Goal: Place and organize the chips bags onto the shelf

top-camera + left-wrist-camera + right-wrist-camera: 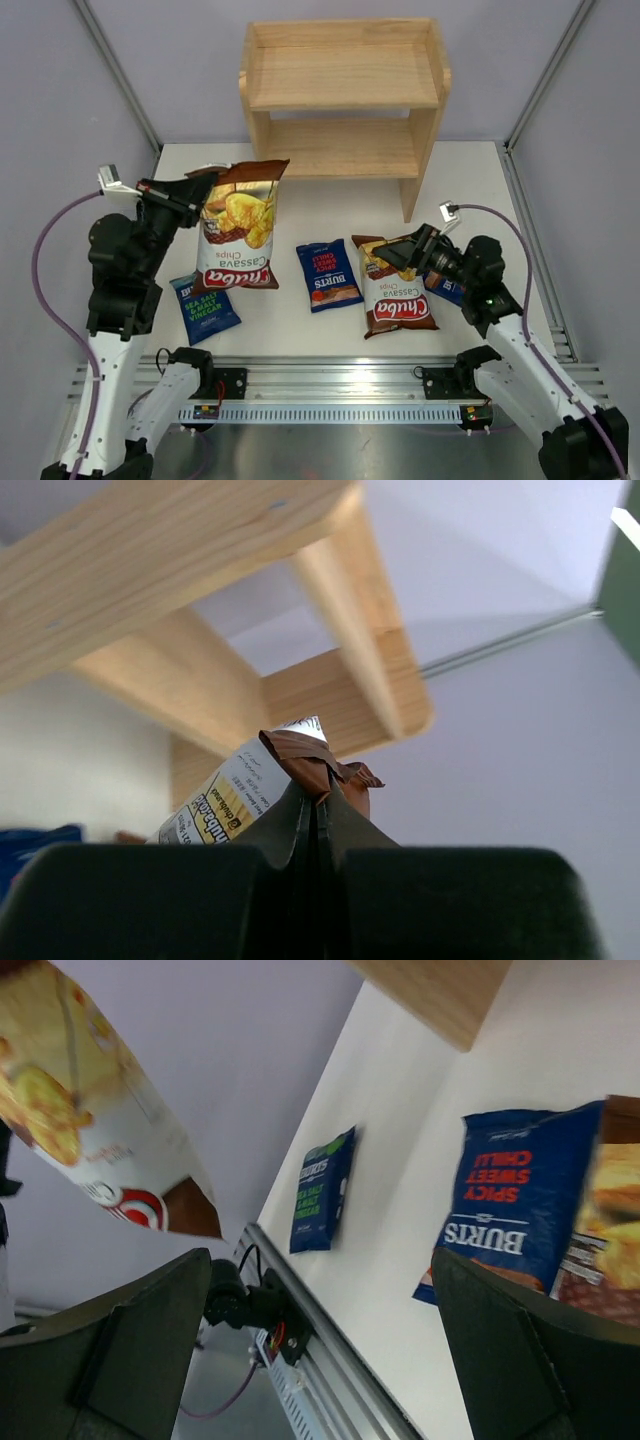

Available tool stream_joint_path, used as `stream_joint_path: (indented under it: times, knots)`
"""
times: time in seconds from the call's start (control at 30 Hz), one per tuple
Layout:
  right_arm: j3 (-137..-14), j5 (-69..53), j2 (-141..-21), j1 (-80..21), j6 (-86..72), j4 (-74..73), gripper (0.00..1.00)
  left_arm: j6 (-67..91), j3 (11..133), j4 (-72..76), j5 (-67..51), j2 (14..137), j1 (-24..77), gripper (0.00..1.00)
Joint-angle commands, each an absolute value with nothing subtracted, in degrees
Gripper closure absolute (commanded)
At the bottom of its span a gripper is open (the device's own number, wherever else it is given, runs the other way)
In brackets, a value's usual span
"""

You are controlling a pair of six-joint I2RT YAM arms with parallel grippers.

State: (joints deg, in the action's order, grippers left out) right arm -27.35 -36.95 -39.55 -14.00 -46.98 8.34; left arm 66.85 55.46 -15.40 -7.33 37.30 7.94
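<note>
I am gripping one brown Chuba bag [238, 228] by its crimped top edge, my left gripper [203, 190] clenching it clear of the table [300, 335], left of the shelf [345, 75]. Carrying is the step in hand. Next, I judge, comes raising it and swinging it right onto a tier. My right gripper [396, 252] is hanging released over the second Chuba bag [397, 292].

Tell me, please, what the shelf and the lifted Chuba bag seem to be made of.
The shelf: pale wood, matte, apparently unvarnished; grain shows. The lifted Chuba bag: probably thin plastic film, glossy; it glints and crumples where the left gripper pinches it.
</note>
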Motion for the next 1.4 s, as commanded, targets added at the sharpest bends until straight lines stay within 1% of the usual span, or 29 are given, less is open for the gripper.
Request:
stream_joint_path:
  times: [0.0,0.03,0.07,0.13,0.17,0.23,0.27,0.33,0.37,0.5,0.7,0.87,0.93,1.07,1.2,1.23,1.27,1.37]
  knots:
    - [-28.3,-35.1,-45.7,-21.1,-51.9,34.8,0.01,71.2,67.5,-10.6,-11.4,42.5,9.1,1.00]
    - [-28.7,-33.8,-47.5,-26.3,-51.6,37.4,0.01,72.1,69.9,-9.5,-10.9,43.2,10.1,1.00]
    - [-29.2,-31.5,-51.1,-28.6,-50.7,43.2,0.01,74.8,70.4,-6.3,-9.1,43.6,10.7,1.00]
    - [-30.1,-28.7,-54.7,-34.0,-49.9,49.7,0.01,77.4,70.2,-2.2,-6.1,43.9,12.3,1.00]
    - [-30.5,-25.6,-58.1,-39.2,-48.6,55.0,0.00,78.8,70.4,-0.6,-2.8,44.0,14.7,1.00]
    - [-32.8,-23.0,-61.8,-44.2,-46.2,58.4,0.01,79.1,71.7,1.4,-0.4,45.1,17.0,1.00]
    - [-33.9,-20.7,-64.9,-49.2,-43.0,59.5,0.01,79.4,72.8,1.7,1.7,45.6,19.2,1.00]
    - [-35.9,-17.4,-67.3,-53.3,-39.9,62.4,0.01,80.3,73.0,2.7,4.1,46.1,20.7,1.00]
    - [-36.1,-13.9,-69.0,-55.8,-38.0,65.3,0.01,81.7,72.6,3.1,5.0,46.4,21.8,1.00]
    - [-34.6,-9.0,-72.9,-58.1,-37.5,74.1,0.01,85.1,70.1,3.9,6.5,45.9,23.8,1.00]
    - [-35.3,-9.8,-80.1,-61.1,-34.1,87.0,0.01,89.3,63.4,8.4,8.8,44.2,26.6,1.00]
    - [-36.6,-5.3,-83.9,-62.2,-33.2,89.5,0.01,92.0,59.3,11.0,9.4,43.8,28.6,1.00]
    - [-37.6,-5.4,-84.2,-62.2,-32.3,89.5,0.01,92.5,58.9,11.0,9.0,43.5,29.0,1.00]
    - [-37.6,-1.5,-82.9,-62.3,-29.8,89.4,0.01,94.2,56.2,11.1,8.4,41.3,29.0,1.00]
    - [-37.1,-4.2,-80.4,-62.2,-28.4,88.9,0.01,93.7,54.8,8.5,8.4,39.1,29.0,1.00]
    - [-37.3,-4.8,-80.0,-62.2,-28.6,88.4,0.03,93.7,54.4,8.2,8.4,38.9,29.0,1.00]
    - [-37.6,-6.4,-79.5,-62.2,-29.1,86.9,0.16,93.7,54.0,8.2,8.3,38.6,29.0,1.00]
    - [-38.9,-9.9,-79.1,-62.2,-30.0,85.8,0.36,93.7,52.3,8.2,7.9,38.8,28.9,1.00]
